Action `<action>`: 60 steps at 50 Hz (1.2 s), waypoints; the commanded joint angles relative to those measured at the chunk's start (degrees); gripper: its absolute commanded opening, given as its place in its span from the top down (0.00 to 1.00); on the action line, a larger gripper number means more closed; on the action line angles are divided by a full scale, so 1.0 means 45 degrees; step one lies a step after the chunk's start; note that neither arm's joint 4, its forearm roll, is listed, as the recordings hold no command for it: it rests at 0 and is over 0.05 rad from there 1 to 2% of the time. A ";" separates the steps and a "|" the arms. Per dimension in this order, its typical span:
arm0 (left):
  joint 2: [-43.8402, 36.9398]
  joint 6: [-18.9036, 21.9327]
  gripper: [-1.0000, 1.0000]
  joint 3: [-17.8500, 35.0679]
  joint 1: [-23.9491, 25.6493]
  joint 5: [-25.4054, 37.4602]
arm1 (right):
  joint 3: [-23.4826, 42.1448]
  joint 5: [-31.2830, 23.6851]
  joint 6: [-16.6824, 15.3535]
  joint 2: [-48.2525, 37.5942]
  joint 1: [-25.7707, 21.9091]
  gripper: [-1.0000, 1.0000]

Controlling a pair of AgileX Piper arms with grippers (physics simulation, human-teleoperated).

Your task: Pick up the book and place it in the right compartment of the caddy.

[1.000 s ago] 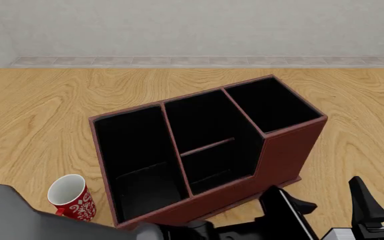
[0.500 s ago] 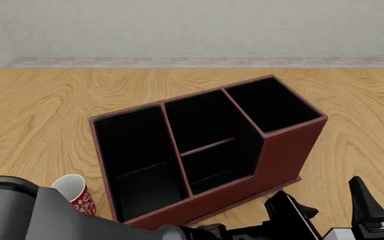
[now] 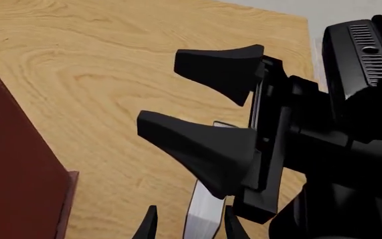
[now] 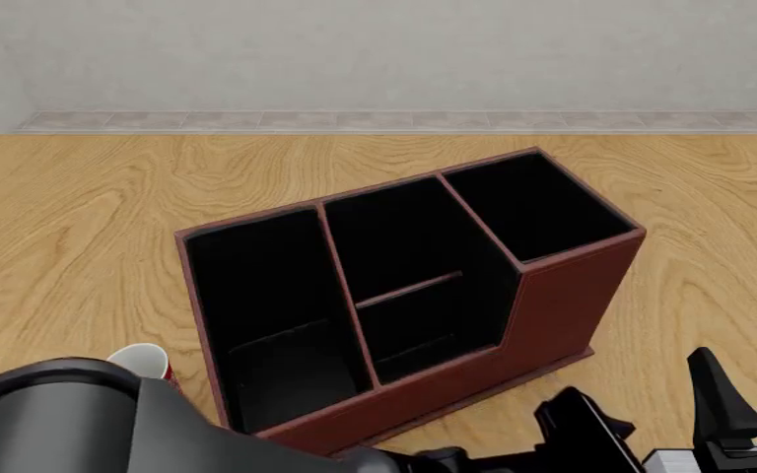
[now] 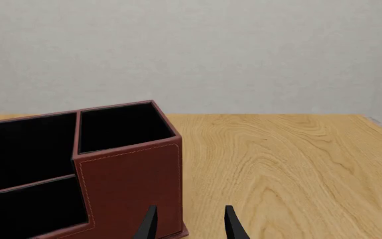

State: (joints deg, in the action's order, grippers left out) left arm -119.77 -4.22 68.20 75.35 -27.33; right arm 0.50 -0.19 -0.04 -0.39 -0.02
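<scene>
- Left wrist view: left tool (image 3: 187, 226) open, its two fingertips set either side of the white page edges of the book (image 3: 203, 211), not yet closed on it, nothing gripped.
- Book apparently upright on the surface (image 4: 90, 217), on the near side of the caddy (image 4: 576, 296) by its right end; mostly cut off at the frame edge here and hidden behind the left arm in the front view, so exact pose not certain.
- Right tool (image 3: 198, 107) open and empty, parked very close to the book's far end; same wide gap between its fingertips and nothing between them in the right wrist view.
- Risk 1: collision between the two tools. Likely cause: closing or lifting the left tool without first clearing the right one, given how near the black fingers (image 3: 221, 74) stand to the book.
- Risk 2: book tipped or pushed away instead of gripped. Likely cause: one fingertip touching the cover before the other, or a grip too near one edge.
- Risk 3: book twisting in the grip during the lift. Likely cause: a thick, probably heavy volume held off-centre.
- Risk 4: missed drop into the right compartment (image 4: 536, 202). Likely cause: narrow squarish mouth, full-height front wall, caddy angled on the surface; a low or skewed carry would catch the rim or shove the caddy.
- Red mug (image 4: 146, 361) well apart at the caddy's other end; little hazard judged from it.
</scene>
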 commanded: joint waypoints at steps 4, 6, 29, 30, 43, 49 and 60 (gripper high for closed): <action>-0.0622 -0.0210 0.00 0.0636 0.0131 0.0301 | 0.0000 0.0000 0.0000 -0.0002 -0.0001 0.00; -0.0707 -0.0215 0.00 0.0711 0.0148 0.0330 | 0.0000 0.0000 -0.0004 0.0000 -0.0002 0.00; -0.0460 -0.0402 1.00 0.0384 0.0188 0.0113 | 0.0000 0.0000 -0.0003 0.0000 -0.0002 0.00; -0.0420 -0.0395 1.00 0.0334 0.0176 0.0083 | 0.0000 0.0000 0.0003 -0.0001 -0.0001 0.00; 0.0110 -0.0235 1.00 -0.0521 -0.0145 -0.0439 | 0.0000 0.0000 0.0002 -0.0001 0.0001 0.00; 0.0479 -0.0196 1.00 -0.1025 -0.0238 -0.0700 | 0.0000 0.0000 0.0000 0.0000 0.0000 0.00; 0.1413 -0.0129 1.00 -0.2056 -0.0389 -0.1200 | 0.0000 0.0000 -0.0001 0.0000 -0.0002 0.00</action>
State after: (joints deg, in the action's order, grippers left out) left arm -117.09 -6.17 62.27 74.41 -30.74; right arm 0.50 -0.19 -0.04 -0.39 -0.02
